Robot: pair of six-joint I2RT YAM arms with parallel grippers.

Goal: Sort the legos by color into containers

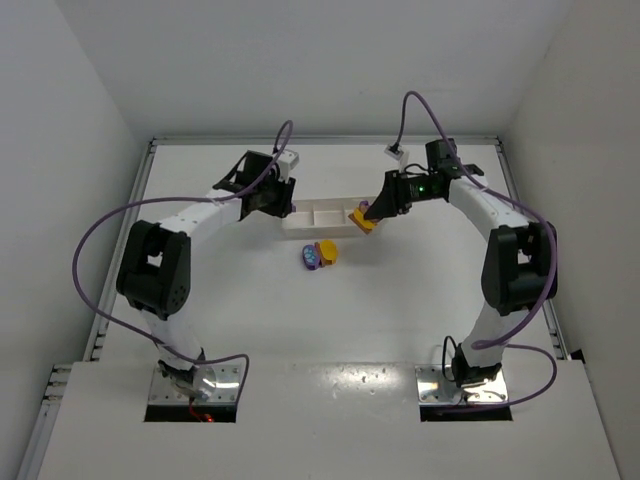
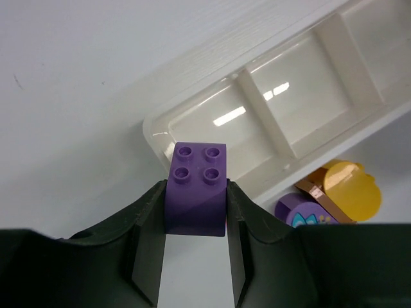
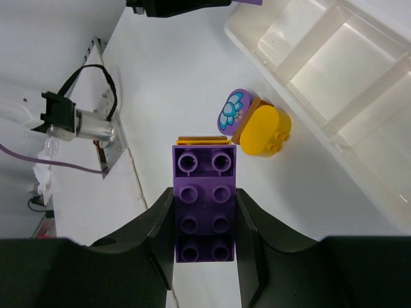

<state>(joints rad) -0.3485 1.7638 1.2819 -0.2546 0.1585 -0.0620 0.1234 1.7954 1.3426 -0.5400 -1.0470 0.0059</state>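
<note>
My left gripper [image 2: 196, 192] is shut on a purple two-by-two lego [image 2: 196, 183], held at the near rim of the end compartment of the white tray [image 2: 154, 131]. In the top view this gripper [image 1: 275, 203] is at the tray's [image 1: 310, 235] left end. My right gripper [image 3: 204, 199] is shut on a long purple lego [image 3: 204, 205] with a yellow-orange plate [image 3: 202, 138] stuck under it. In the top view it [image 1: 372, 213] hovers over the tray's right end. A rounded purple lego with a light blue spot [image 3: 231, 112] and a yellow lego [image 3: 264, 131] lie together on the table in front of the tray.
The two loose legos also show in the top view, purple [image 1: 310, 258] and yellow [image 1: 327, 251], just in front of the tray's middle. A thin brown piece [image 2: 324, 200] sits between them. The tray compartments in view [image 3: 321, 77] look empty. Metal rails run along the table's left and right edges.
</note>
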